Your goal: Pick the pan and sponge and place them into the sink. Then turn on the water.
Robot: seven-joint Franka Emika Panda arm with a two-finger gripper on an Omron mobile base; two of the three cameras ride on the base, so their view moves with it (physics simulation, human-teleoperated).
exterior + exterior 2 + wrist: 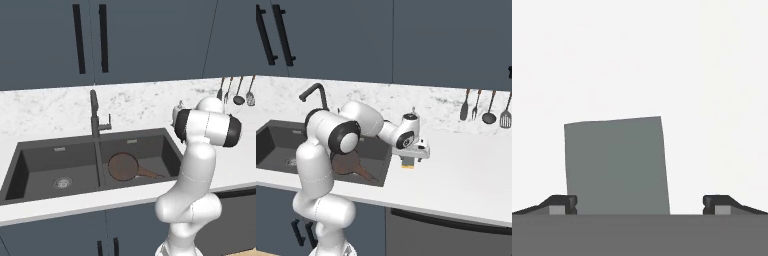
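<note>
The pan (pixel 123 166) already lies in the sink's (pixel 30 150) right basin at frame centre, while the gripper (pixel 639 205) — jaws wide apart — hovers over the sponge (pixel 616 165) on the counter (pixel 466 170); the sponge's move and the water remain.

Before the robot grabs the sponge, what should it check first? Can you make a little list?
1. Pan already lying in the sink, right basin: ok.
2. Gripper open wide: ok.
3. Sponge sitting between the fingertips: not yet, it's off to the left, grey face up.
4. Fingertips low enough to pinch the sponge's sides: cannot tell.
5. Sponge on the white counter, right of the sink: ok.
6. Water off for now, nothing running from the faucet: ok.
</note>
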